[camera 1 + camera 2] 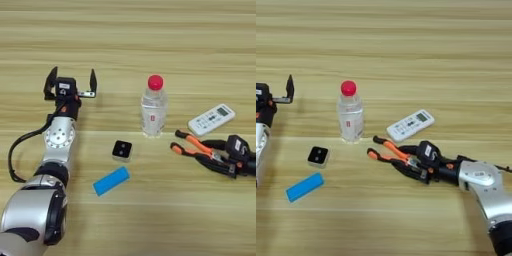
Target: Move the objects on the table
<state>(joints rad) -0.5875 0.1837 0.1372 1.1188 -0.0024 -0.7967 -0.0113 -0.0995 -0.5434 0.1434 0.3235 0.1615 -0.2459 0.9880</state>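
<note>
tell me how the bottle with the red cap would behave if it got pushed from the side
The bottle stands upright, tall over a narrow base, so a push near the red cap would probably tip it. It looks clear and mostly full, so likely fairly heavy and not so easy to slide. Once down, its round body may roll toward the remote.

The bottle [154, 107] stood mid-table [150, 40], the remote [211, 119] to its right, the pliers [197, 149] before the remote, a small cube [122, 150] and flat block [111, 181] before the bottle.
</note>
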